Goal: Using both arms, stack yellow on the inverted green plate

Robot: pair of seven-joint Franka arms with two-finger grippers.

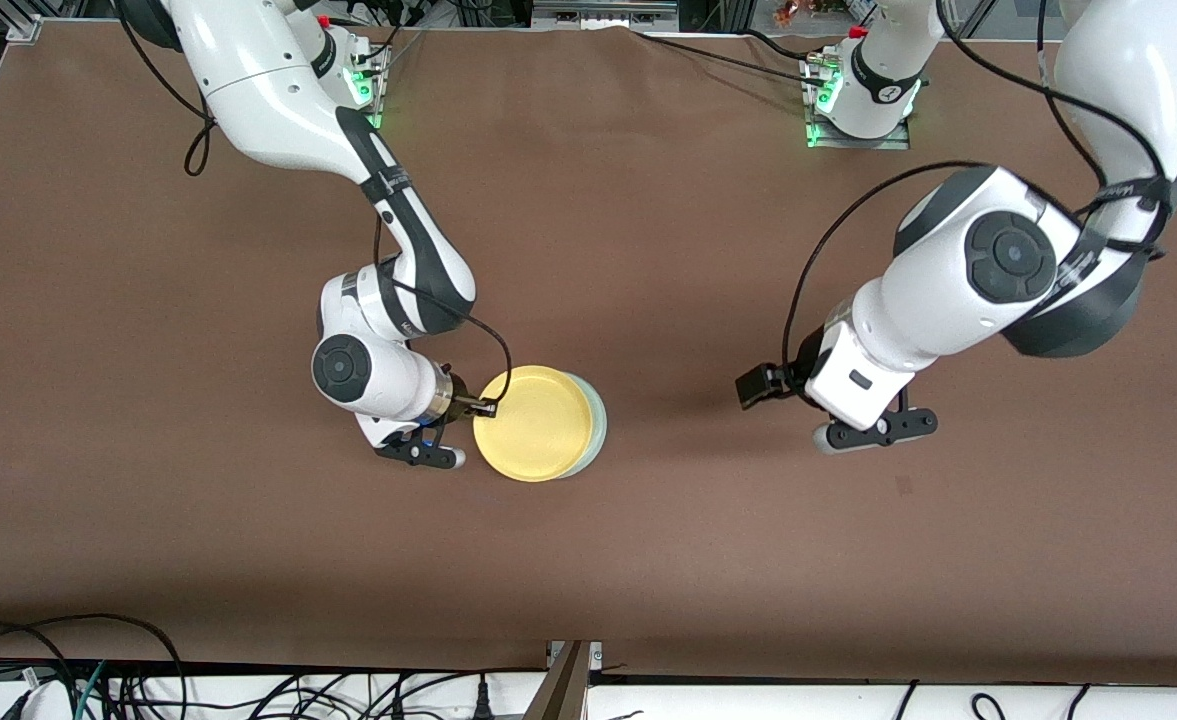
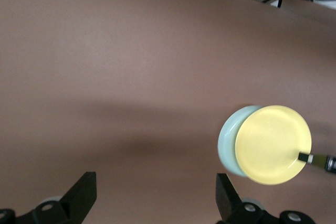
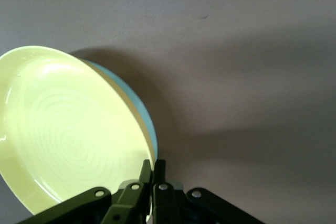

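The yellow plate (image 1: 536, 424) lies over the pale green plate (image 1: 599, 420), covering most of it. Only a green crescent shows on the side toward the left arm's end. My right gripper (image 1: 486, 407) is shut on the yellow plate's rim, at the edge toward the right arm's end. In the right wrist view its fingers (image 3: 153, 169) pinch the yellow plate (image 3: 63, 135), and the green plate (image 3: 147, 116) shows just under it. My left gripper (image 1: 754, 386) hangs open over bare table, apart from the plates. Its view shows the yellow plate (image 2: 272, 144), the green plate (image 2: 228, 142) and nothing between its fingers (image 2: 156, 198).
The brown table (image 1: 588, 560) carries nothing else. Both arm bases (image 1: 858, 100) stand along its edge farthest from the front camera. Cables (image 1: 98, 680) lie below the table's near edge.
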